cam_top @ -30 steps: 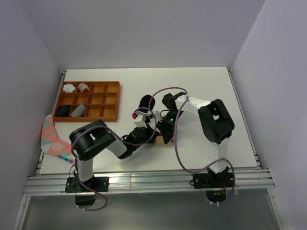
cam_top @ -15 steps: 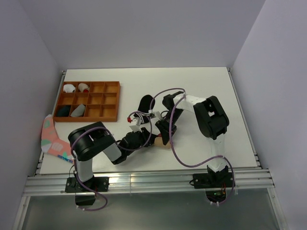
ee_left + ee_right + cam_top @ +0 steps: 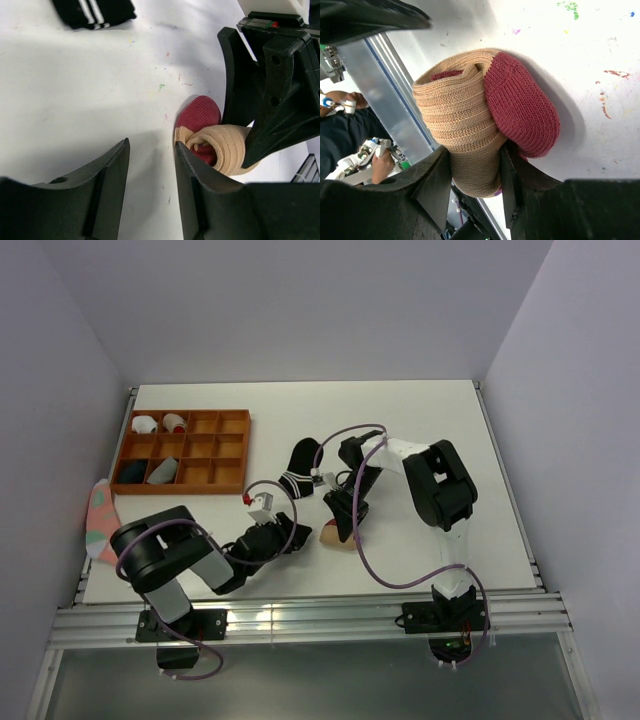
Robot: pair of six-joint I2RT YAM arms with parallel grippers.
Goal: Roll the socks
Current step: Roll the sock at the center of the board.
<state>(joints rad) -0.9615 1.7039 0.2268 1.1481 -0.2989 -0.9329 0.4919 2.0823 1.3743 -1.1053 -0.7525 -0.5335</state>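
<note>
The tan sock (image 3: 462, 117) is rolled into a bundle, its maroon toe (image 3: 522, 107) resting on the white table. My right gripper (image 3: 475, 155) is shut on the tan roll, one finger on each side. From above, that gripper (image 3: 343, 523) stands over the sock (image 3: 333, 538) near the table's middle. My left gripper (image 3: 150, 150) is open just left of the roll (image 3: 222, 145), with bare table between its fingers. In the top view it (image 3: 288, 534) sits left of the sock. The black sock (image 3: 300, 462) with its white-striped cuff (image 3: 92, 11) lies flat farther back.
A wooden compartment tray (image 3: 190, 412) stands at the back left, holding small white bundles (image 3: 146, 423) and darker ones (image 3: 131, 471). A pink sock (image 3: 100, 520) hangs over the table's left edge. Purple cables loop around both arms.
My left gripper has opened, let go of the tan roll and drawn back to the left. The right gripper keeps its hold on the roll.
</note>
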